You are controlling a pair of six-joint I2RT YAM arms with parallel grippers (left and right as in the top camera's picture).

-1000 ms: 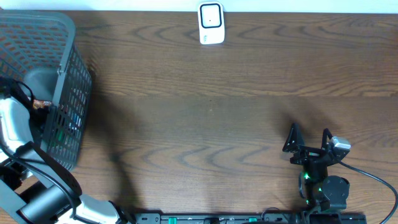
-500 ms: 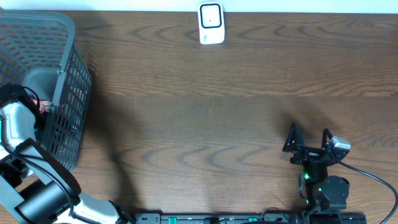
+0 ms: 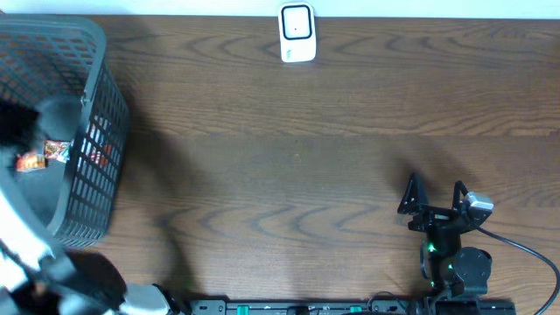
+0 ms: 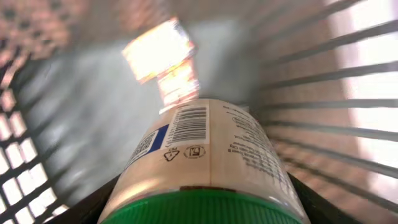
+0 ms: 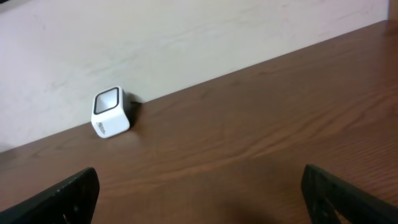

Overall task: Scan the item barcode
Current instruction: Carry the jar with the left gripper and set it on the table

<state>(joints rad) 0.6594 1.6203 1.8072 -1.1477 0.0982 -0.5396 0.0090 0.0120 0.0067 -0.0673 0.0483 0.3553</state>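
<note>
Left arm (image 3: 24, 232) had swung out of its earlier pose over the basket (image 3: 98, 103). It showed overhead only as a white smear at the frame's edge, so it was in fast motion. Right pincer (image 3: 435, 196) had not shifted; it hung above the bench (image 3: 306, 157) at the near right, jaws spread wide and empty.

Left pincer (image 4: 203, 204): dark fingers (image 4: 93, 205) flanked a bottle (image 4: 208, 149) on both sides at the cap end. Read as a grip on the bottle, though blur and the close framing hid the actual contact.

Location: the bottle was inside the basket, with mesh walls on either side in the wrist view. A snack packet (image 4: 163, 53) lay on the basket floor beyond it.

Progress (judgement): pick-up done or nearly so. Still to do: lift clear of the basket, carry across the bench to the scanner (image 3: 297, 33) at the far edge, and present the code. Nothing scanned yet.

Orientation: the long axis ran straight away from the wrist camera. Green cap (image 4: 155, 213) sat nearest the lens and the base pointed toward the basket floor. The barcode (image 4: 189, 124) sat on the upper side of the label, unobstructed. The bottle will probably need turning so the code faces the scanner window.
</note>
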